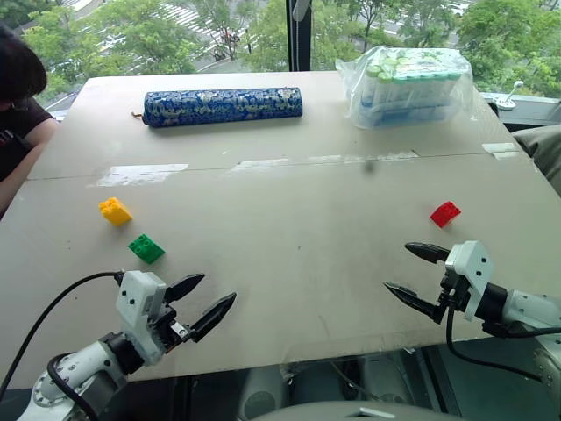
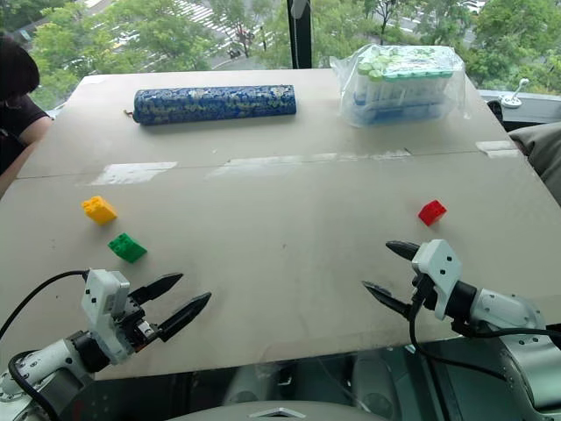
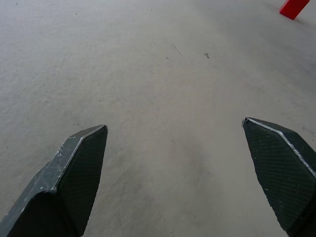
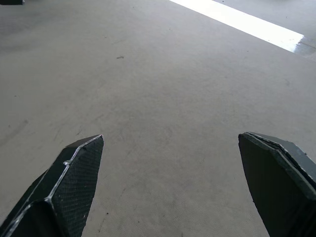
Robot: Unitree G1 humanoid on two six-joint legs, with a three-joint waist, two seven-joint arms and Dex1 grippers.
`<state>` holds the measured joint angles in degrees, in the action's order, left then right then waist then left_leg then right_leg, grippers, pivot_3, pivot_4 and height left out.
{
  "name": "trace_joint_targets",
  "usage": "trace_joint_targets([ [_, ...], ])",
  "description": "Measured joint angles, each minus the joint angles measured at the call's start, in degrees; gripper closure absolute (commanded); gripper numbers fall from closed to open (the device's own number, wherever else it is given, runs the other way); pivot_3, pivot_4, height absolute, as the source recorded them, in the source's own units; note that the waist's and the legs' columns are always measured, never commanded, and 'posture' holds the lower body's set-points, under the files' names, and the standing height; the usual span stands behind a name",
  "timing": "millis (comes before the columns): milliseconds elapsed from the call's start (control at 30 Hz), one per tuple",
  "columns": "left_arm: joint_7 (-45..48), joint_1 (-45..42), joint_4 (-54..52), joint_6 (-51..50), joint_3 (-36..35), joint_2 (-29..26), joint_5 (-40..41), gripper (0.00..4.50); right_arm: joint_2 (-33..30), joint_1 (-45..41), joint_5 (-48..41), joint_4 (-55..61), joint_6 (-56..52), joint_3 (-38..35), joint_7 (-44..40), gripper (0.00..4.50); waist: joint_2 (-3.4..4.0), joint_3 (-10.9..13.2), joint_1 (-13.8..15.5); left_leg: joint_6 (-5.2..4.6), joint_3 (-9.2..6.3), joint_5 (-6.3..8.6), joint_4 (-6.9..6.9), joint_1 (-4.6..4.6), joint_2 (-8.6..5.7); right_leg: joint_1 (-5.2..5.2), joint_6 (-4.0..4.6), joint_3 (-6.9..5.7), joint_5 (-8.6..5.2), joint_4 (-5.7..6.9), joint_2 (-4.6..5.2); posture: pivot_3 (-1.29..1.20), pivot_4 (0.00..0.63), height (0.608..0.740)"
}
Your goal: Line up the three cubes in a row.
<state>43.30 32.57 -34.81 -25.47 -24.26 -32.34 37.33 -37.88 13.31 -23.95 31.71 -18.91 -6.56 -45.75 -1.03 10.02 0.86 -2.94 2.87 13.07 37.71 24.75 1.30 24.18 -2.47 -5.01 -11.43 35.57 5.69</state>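
On the left half of the table (image 1: pixel 289 228) lie a yellow cube (image 1: pixel 115 211) and, just nearer and to its right, a green cube (image 1: pixel 145 248). The red cube (image 1: pixel 444 214) sits apart on the right side and also shows far off in the left wrist view (image 3: pixel 294 8). My left gripper (image 1: pixel 210 294) hovers open near the table's front edge, a short way in front of the green cube, nothing between its fingers. My right gripper (image 1: pixel 399 269) is open too, empty, in front of and slightly left of the red cube.
A long blue patterned roll (image 1: pixel 223 106) lies at the back of the table. A clear bag of green-capped bottles (image 1: pixel 410 85) stands at the back right. A person (image 1: pixel 19 114) sits at the far left edge. Pale tape strips (image 1: pixel 140 174) cross the table's middle seam.
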Motion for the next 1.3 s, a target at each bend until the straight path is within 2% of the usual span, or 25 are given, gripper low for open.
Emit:
trace_joint_targets([
  [67,-0.19,-0.60,0.01,-0.55,-0.07,-0.09,0.55,0.03,0.35,-0.17,-0.07,0.19,-0.75,-0.02,0.85,0.00,0.00,0.00,-0.01,0.00,0.00,0.00,0.00,-0.01,0.00,0.00,0.00,0.00,0.00,0.00,0.00,0.00,0.150,0.740],
  [133,-1.36,-3.19,0.02,-3.35,-0.09,-0.82,3.42,0.03,3.06,-2.66,-0.96,0.83,-4.75,-0.31,5.54,0.00,0.00,0.00,0.01,0.01,-0.05,0.00,0.01,-0.02,0.03,-0.01,0.00,0.00,0.00,0.07,0.01,0.00,0.150,0.740],
  [200,-1.73,-6.10,-0.55,-5.97,-0.04,-2.35,6.68,0.03,3.21,-5.94,-2.34,1.60,-10.28,-1.29,9.64,0.00,0.02,-0.01,0.03,0.01,-0.04,0.00,0.06,-0.02,0.02,-0.01,0.00,0.01,0.00,0.12,0.11,0.00,0.150,0.740],
  [367,0.60,-9.06,-4.74,-8.45,3.00,-7.50,8.97,0.03,-3.44,-11.34,-6.19,0.64,-24.21,-5.84,12.54,0.00,0.05,0.00,0.01,-0.06,0.08,-0.03,0.08,0.02,-0.13,0.01,0.03,0.10,0.02,0.12,0.06,0.00,0.150,0.740],
  [533,3.17,-17.52,-7.67,-7.81,9.82,-10.92,7.45,0.03,-10.35,-23.33,-6.15,-9.68,-33.27,-7.30,13.37,0.00,0.03,-0.01,0.04,-0.27,0.05,-0.15,0.09,-0.03,-0.09,-0.05,0.03,0.10,0.02,0.12,-0.11,0.00,0.150,0.740],
  [767,5.37,-19.76,-7.70,-5.68,13.96,-11.82,4.28,0.03,-8.96,-34.21,-2.17,-24.76,-38.29,-1.60,15.99,0.00,0.04,0.00,-0.23,-0.29,0.19,-0.17,0.09,-0.02,-0.03,-0.02,0.07,0.37,0.06,0.15,-0.32,0.00,0.150,0.740],
  [900,5.09,-17.87,-7.71,-4.59,13.80,-11.15,3.34,0.00,-7.99,-38.76,-0.38,-29.96,-38.56,0.99,15.97,1.18,0.04,0.00,0.00,-0.29,0.16,-0.17,0.09,0.00,-0.02,-0.02,0.05,0.35,0.03,0.15,-0.33,0.00,0.150,0.740],
  [1033,4.61,-16.93,-7.71,-4.01,13.58,-10.82,3.24,0.00,-7.13,-39.84,0.27,-31.83,-37.82,3.87,13.62,3.12,0.04,0.00,0.09,-0.30,0.12,-0.17,0.11,0.02,-0.03,-0.04,0.03,0.35,0.03,0.15,-0.33,0.00,0.150,0.740],
  [1200,3.84,-16.90,-7.71,-3.99,13.05,-10.83,3.33,0.00,-7.54,-40.42,1.52,-32.49,-36.34,5.40,10.79,3.19,0.04,0.00,-0.05,-0.29,0.10,-0.17,0.17,-0.02,0.00,-0.06,0.01,0.35,0.03,0.18,-0.38,0.00,0.150,0.740],
  [1300,3.47,-15.77,-7.95,-4.12,11.32,-10.86,3.53,0.00,-9.68,-40.33,1.73,-29.62,-32.08,8.83,3.39,3.19,0.06,0.02,-0.10,-0.29,0.08,-0.17,0.17,0.00,0.03,-0.04,0.02,0.35,0.02,0.18,-0.42,0.00,0.150,0.740],
])
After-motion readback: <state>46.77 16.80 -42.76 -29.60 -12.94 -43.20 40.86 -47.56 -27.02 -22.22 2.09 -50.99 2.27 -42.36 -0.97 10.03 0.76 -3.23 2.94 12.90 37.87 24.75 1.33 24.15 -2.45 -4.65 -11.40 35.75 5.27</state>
